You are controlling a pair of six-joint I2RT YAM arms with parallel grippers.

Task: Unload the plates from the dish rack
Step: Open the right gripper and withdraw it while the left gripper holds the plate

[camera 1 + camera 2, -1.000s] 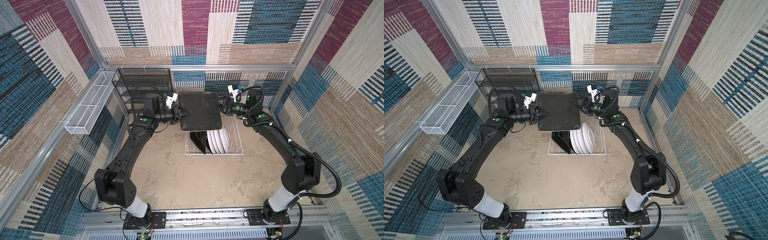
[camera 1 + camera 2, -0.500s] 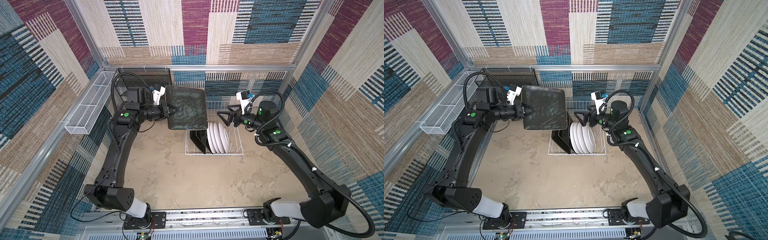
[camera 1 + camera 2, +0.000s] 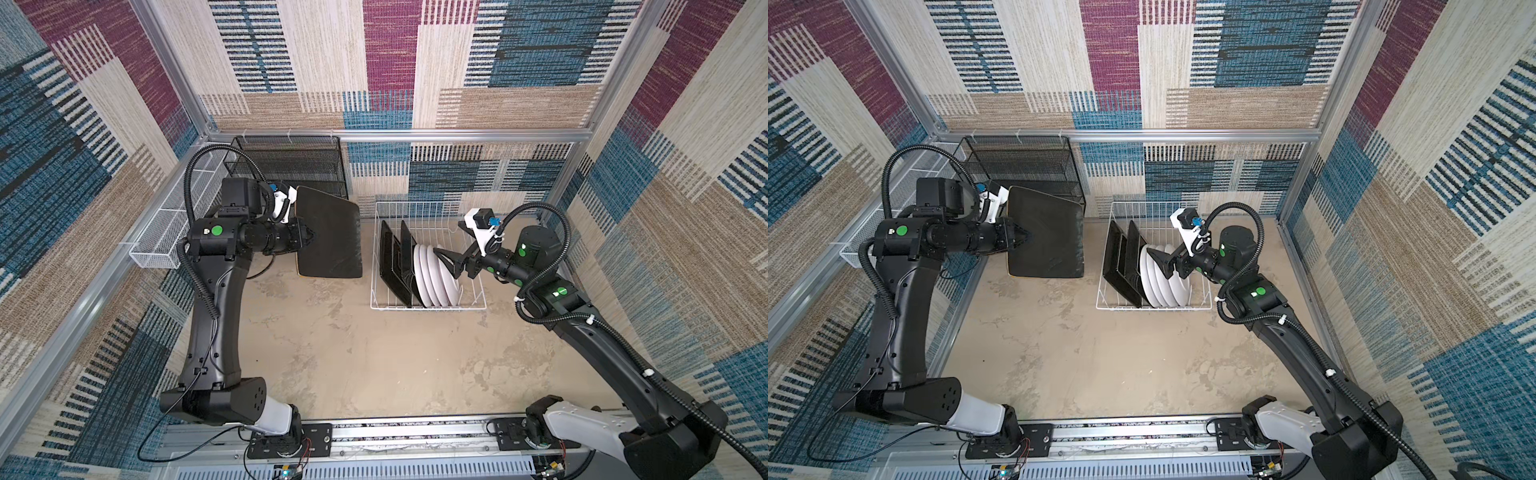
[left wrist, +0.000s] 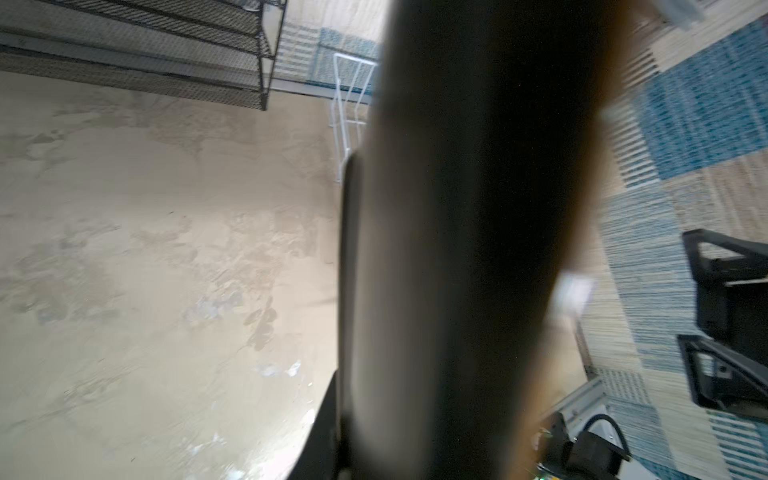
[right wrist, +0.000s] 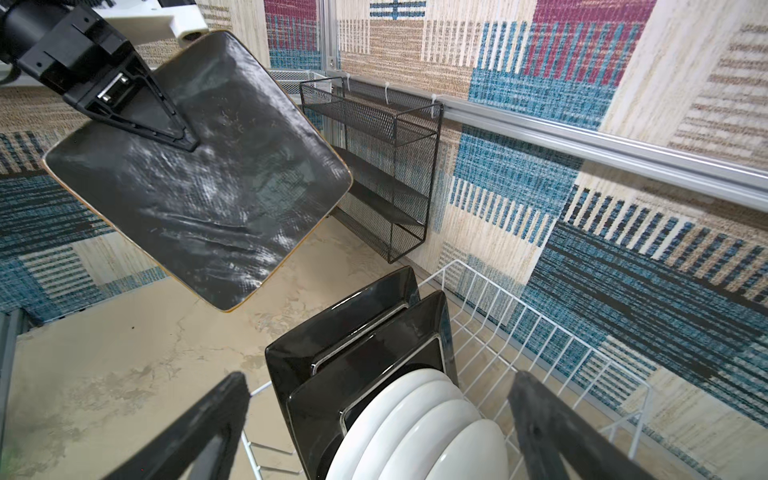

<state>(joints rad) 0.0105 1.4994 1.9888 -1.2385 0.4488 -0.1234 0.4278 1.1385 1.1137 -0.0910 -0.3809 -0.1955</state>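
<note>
The white wire dish rack (image 3: 428, 308) (image 3: 1154, 308) (image 5: 498, 299) holds two black-backed square plates (image 3: 395, 257) (image 3: 1121, 257) (image 5: 365, 345) and several round white plates (image 3: 436, 274) (image 3: 1163, 278) (image 5: 415, 432), all on edge. My left gripper (image 3: 309, 240) (image 3: 1025, 239) (image 5: 166, 124) is shut on another square plate (image 3: 328, 232) (image 3: 1050, 245) (image 5: 208, 199) (image 4: 478, 208), held off the floor left of the rack, black front up. My right gripper (image 3: 446, 259) (image 3: 1160, 259) (image 5: 374, 432) hangs open just above the round plates, holding nothing.
A black mesh shelf unit (image 3: 291, 170) (image 3: 1025, 166) (image 5: 386, 166) stands against the back wall just behind the held plate. A long white mesh basket (image 3: 174, 224) hangs on the left wall. Bare sandy floor (image 3: 353, 353) lies in front of the rack.
The left gripper has carried the square plate leftward, from above the rack toward the black shelf. The right gripper has left that plate's edge and moved over the round plates.
</note>
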